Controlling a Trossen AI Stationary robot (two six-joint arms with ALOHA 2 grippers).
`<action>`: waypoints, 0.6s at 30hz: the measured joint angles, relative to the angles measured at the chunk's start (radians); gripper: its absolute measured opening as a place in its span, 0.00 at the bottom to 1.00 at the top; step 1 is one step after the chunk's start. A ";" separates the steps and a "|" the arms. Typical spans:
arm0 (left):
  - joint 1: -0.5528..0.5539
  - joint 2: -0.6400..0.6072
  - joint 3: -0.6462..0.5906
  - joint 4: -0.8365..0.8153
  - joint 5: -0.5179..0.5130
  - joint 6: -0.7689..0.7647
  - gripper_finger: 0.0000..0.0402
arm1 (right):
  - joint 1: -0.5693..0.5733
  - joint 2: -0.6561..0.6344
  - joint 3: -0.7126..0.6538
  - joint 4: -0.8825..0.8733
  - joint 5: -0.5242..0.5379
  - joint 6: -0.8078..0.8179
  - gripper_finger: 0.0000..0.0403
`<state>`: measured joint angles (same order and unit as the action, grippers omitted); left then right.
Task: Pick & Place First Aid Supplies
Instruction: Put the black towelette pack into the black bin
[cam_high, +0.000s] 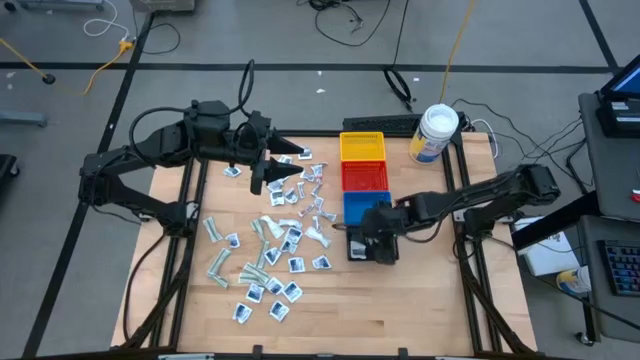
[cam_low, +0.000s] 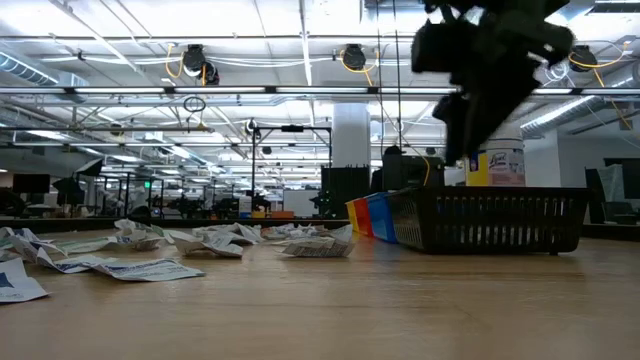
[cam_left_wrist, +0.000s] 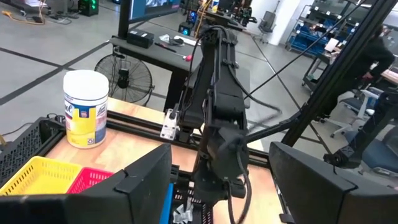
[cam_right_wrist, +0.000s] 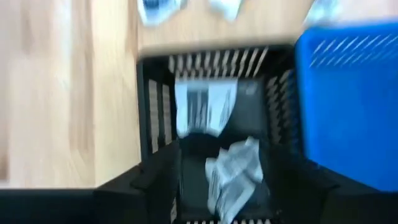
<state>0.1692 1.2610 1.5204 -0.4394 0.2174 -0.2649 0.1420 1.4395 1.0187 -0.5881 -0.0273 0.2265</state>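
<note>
Wood tabletop (cam_high: 400, 300): bare along the frame's lower edge in the high view.
Packets (cam_high: 268, 245): dozens, too many to count, scattered centre-left of the table; two more lie inside the black bin (cam_right_wrist: 224, 168).
Bins: four in a column at centre, black bin (cam_high: 356, 247) nearest, then blue bin (cam_high: 352, 206), red bin (cam_high: 364, 177), yellow bin (cam_high: 362, 147).
Right gripper (cam_high: 374, 240): over the black bin; fingers open, empty.
Left gripper (cam_high: 268, 172): above the packets' upper edge, fingers apart, holding nothing.
Jar (cam_high: 434, 132): one, white with yellow label, upper right beyond the bins.
</note>
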 joint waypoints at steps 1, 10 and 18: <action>0.000 0.000 0.000 0.000 0.000 0.000 0.68 | -0.007 -0.022 0.000 0.029 -0.001 0.004 0.56; 0.000 0.000 0.000 -0.002 0.000 0.000 0.67 | -0.072 -0.250 0.000 0.511 0.014 0.054 0.57; 0.000 0.000 0.000 -0.002 -0.001 0.001 0.67 | -0.155 -0.288 0.077 0.719 0.027 0.093 0.55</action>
<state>0.1688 1.2610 1.5204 -0.4416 0.2159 -0.2635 -0.0133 1.1514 1.0957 0.1311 -0.0002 0.3199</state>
